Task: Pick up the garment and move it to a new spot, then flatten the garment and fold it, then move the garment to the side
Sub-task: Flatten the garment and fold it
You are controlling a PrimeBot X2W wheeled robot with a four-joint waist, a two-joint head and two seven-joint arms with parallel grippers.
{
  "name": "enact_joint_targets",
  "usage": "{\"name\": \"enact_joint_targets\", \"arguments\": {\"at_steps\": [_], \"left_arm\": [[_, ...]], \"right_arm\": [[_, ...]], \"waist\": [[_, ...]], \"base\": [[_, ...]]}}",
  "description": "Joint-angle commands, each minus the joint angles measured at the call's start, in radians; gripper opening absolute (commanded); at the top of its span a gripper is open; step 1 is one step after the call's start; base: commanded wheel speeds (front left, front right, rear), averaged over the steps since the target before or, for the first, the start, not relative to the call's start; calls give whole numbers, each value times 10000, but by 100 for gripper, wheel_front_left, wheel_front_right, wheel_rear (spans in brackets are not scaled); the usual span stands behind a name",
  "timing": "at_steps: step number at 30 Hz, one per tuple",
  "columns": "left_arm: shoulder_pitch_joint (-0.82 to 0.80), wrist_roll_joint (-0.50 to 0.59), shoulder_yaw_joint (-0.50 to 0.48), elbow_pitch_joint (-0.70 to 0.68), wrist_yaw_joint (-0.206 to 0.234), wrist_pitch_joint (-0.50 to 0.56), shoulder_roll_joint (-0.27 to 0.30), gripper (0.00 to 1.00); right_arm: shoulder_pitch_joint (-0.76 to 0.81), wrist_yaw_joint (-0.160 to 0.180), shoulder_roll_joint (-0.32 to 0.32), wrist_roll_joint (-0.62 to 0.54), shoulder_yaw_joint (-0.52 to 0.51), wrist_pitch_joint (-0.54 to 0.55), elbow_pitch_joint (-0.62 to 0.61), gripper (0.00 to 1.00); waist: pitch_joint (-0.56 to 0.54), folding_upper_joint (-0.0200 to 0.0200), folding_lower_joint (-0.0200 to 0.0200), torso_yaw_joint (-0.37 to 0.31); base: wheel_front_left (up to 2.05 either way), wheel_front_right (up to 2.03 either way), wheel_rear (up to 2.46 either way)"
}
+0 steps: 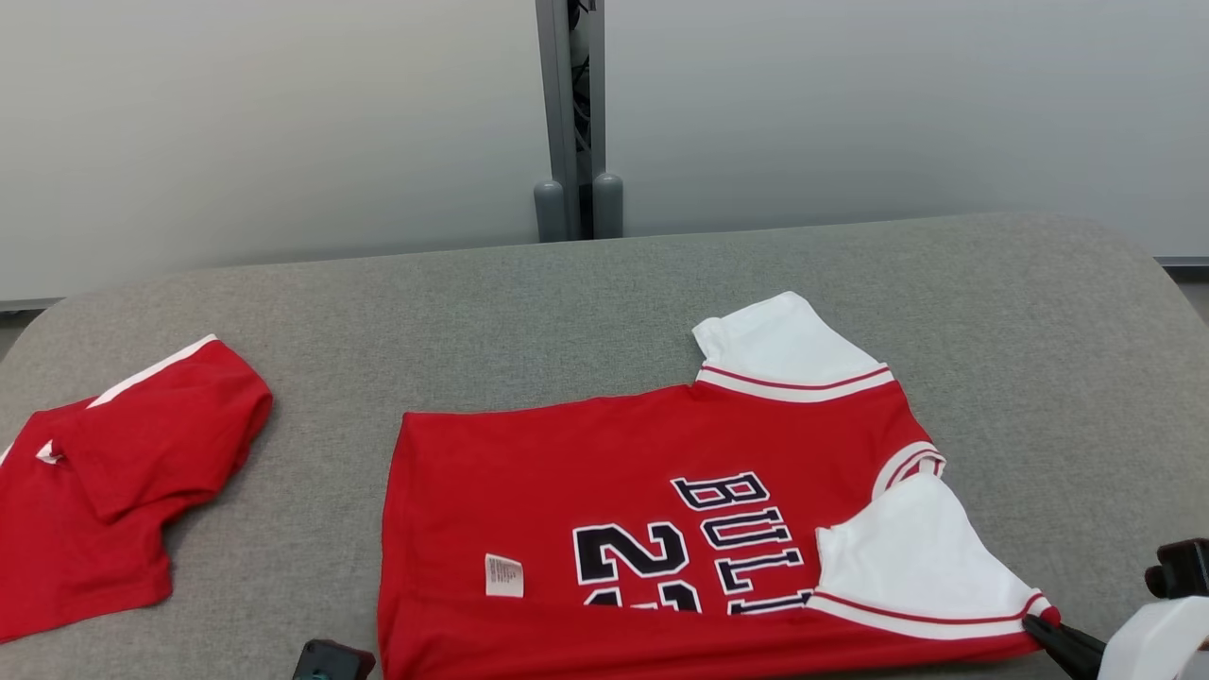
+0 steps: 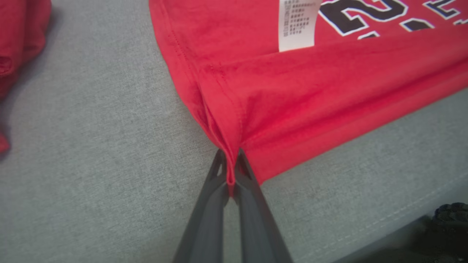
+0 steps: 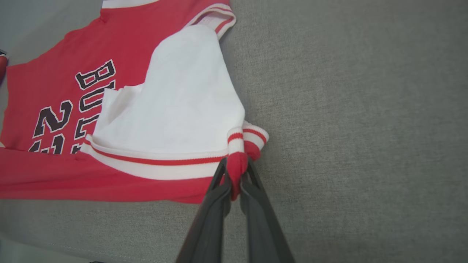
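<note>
Left gripper (image 2: 229, 157) pinches the shirt (image 1: 661, 472) at its hem corner, right gripper (image 3: 236, 166) at its shoulder corner, along the front edge of the surface (image 1: 604, 283); probably mid-fold, so lift both evenly, keeping that edge taut
</note>
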State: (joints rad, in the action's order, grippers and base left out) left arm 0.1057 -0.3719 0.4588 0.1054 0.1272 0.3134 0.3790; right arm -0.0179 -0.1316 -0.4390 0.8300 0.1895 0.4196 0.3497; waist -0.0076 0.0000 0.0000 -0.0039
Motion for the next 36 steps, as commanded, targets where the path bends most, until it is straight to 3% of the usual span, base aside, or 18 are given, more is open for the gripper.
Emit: {"name": "enact_joint_targets", "arguments": {"at_steps": [1,8,9,10,11,12,20,25,32,36], "left_arm": [[256,-72,-86,-199,146,145,244,0],[887,-222,47,-901,276,509,353,0],[926,-248,73,-937,284,532,331,9],[935,-266,100,-978,294,540,309,37],[925,-272,118,-1014,316,541,287,91],[905,-276,127,-1043,329,544,269,100],[711,-364,-57,-1308,489,532,264,100],[311,-368,-566,-1675,819,-96,102,100],[-411,-469,-1291,-1720,1277,-1848,-627,100],[-712,-695,-1555,-1269,1224,-3144,-1217,100]], "right_arm": [[340,20,6,-192,-404,216,-235,0],[1454,10,901,-901,-1720,1208,-1438,0],[1568,10,1039,-1019,-1874,1362,-1572,0],[1655,10,1167,-1180,-2061,1465,-1701,13],[1705,10,1305,-1325,-2198,1581,-1830,64],[1774,10,1451,-1443,-2317,1698,-1959,100],[1794,7,2066,-2050,-2900,2212,-2788,100],[1473,7,2225,-2299,-3029,1846,-3301,100],[494,7,2128,-2647,-2535,-331,-3788,100],[-156,7,2212,-2974,-1939,-1957,-3572,100]], "waist": [[22,0,0,29],[83,0,0,148],[82,0,0,157],[82,0,0,164],[82,0,0,167],[81,0,0,168],[107,0,0,133],[143,0,0,108],[198,0,0,-26],[240,0,0,-149]], "base": [[0,0,0],[0,0,0],[0,0,0],[0,0,0],[0,0,0],[0,0,0],[0,0,0],[0,0,0],[0,0,0],[0,0,0]]}}
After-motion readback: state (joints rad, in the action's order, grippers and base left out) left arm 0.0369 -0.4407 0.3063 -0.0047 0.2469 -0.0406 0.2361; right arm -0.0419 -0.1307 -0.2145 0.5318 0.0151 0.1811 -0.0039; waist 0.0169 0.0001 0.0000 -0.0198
